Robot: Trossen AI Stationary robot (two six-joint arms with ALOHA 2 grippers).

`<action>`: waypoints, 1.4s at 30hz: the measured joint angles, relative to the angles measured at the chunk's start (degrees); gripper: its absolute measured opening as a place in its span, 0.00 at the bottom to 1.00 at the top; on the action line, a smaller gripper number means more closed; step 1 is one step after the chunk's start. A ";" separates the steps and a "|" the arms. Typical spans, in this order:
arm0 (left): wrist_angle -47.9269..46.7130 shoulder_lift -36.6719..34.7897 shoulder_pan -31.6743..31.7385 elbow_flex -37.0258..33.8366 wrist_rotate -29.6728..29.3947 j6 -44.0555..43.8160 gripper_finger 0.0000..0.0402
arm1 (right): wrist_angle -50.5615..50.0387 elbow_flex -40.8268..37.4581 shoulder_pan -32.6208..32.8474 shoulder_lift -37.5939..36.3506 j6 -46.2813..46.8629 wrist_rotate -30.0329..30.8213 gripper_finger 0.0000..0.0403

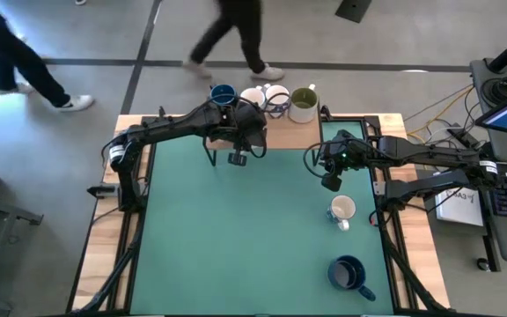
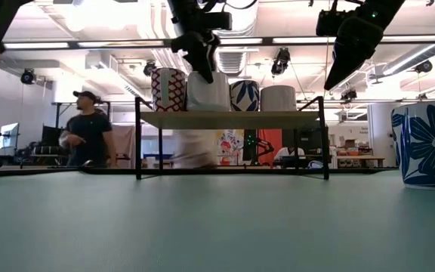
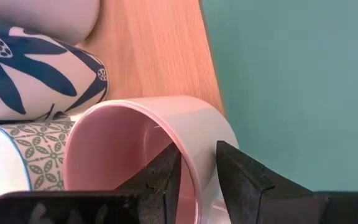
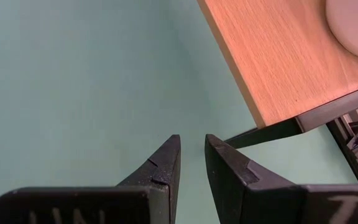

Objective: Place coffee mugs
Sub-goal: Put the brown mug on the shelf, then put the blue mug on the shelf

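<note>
On the wooden shelf (image 3: 154, 56) at the table's far edge stands a mug with a pink inside (image 3: 123, 143); my left gripper (image 3: 197, 152) is shut on its rim. The low view shows this mug as a white one (image 2: 208, 92) under the gripper (image 2: 202, 64). Beside it stand a blue-leaf mug (image 3: 36, 74), a teal-patterned mug (image 3: 30, 165) and a white one (image 3: 48, 15). My right gripper (image 4: 191, 143) hovers above the green mat (image 4: 73, 81) near the shelf's right end, its fingers a narrow gap apart with nothing between them. My left gripper has the pink-inside mug by its rim (image 3: 197, 168), on the side nearest the wrist. One finger (image 3: 163, 177) is inside the mug and the other (image 3: 241, 177) outside its wall. The fingers slant down from the table's left side. The mug is upright, its base level with the shelf top.
More mugs line the shelf's far side: blue (image 1: 223, 92), white (image 1: 253, 95), olive-green inside (image 1: 303, 104). On the mat's right stand a cream mug (image 1: 342, 210) and a dark blue one (image 1: 349, 273). A blue-flowered mug (image 2: 429, 143) looms at the low view's right. People walk beyond the table.
</note>
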 joint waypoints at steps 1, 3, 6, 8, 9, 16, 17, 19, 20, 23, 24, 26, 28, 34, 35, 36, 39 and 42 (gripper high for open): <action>0.12 0.00 0.00 0.00 0.00 0.39 0.20 | 0.01 0.00 0.00 -0.01 0.00 0.01 0.16; 0.38 0.01 0.00 -0.02 -0.02 1.04 0.20 | 0.00 0.00 0.01 0.00 0.00 0.00 0.16; 0.79 0.00 0.00 -0.02 -0.02 1.17 0.20 | 0.01 0.00 -0.01 0.00 0.00 0.02 0.16; 0.80 0.00 0.07 -0.02 -0.02 1.18 0.20 | 0.00 0.00 0.01 -0.01 0.00 0.00 0.16; 0.81 0.00 0.08 -0.02 -0.02 1.18 0.20 | 0.00 0.00 -0.01 -0.01 0.00 0.02 0.16; 1.03 0.00 0.21 -0.02 -0.42 0.89 0.20 | 0.01 0.00 -0.01 -0.01 0.00 0.01 0.16; 1.08 0.00 0.02 -0.02 -0.47 0.62 0.20 | 0.01 0.00 0.00 -0.01 0.00 0.02 0.16; 0.99 0.00 -0.28 0.22 -0.72 -0.06 0.20 | 0.00 0.00 0.01 0.00 0.00 0.02 0.16; 1.07 0.00 -0.47 0.36 -1.03 -0.19 0.20 | 0.01 0.00 0.01 -0.01 0.00 0.01 0.16; 0.64 -0.22 -0.80 0.41 -1.93 -0.58 0.20 | 0.00 0.00 0.01 -0.02 0.00 0.02 0.16; 0.34 -0.22 -0.85 0.42 -2.23 -1.07 0.20 | 0.02 0.00 0.00 -0.02 0.00 0.01 0.16; -0.15 -0.24 -1.04 0.42 -2.69 -2.52 0.20 | 0.01 0.00 0.00 -0.01 0.01 0.01 0.16; -0.54 -0.34 -1.05 0.42 -2.75 -3.76 0.21 | 0.02 0.00 -0.01 0.00 0.00 0.01 0.16; -0.82 -1.66 -1.72 0.42 -2.80 -3.53 0.27 | 0.00 0.00 -0.01 -0.02 0.00 0.00 0.16; -0.83 -1.99 -1.92 0.44 -2.80 -3.54 0.28 | 0.02 0.00 0.01 -0.02 0.00 0.02 0.16; -0.89 -2.30 -2.13 0.44 -2.80 -3.60 0.29 | 0.00 0.00 -0.01 -0.02 0.00 0.02 0.16; -1.57 -3.04 -3.15 0.44 -2.82 -4.65 0.30 | 0.01 0.00 0.01 0.00 0.00 0.00 0.16; -2.74 -3.62 -4.68 0.44 -2.77 -6.81 0.31 | 0.02 0.00 -0.01 0.00 0.00 0.02 0.16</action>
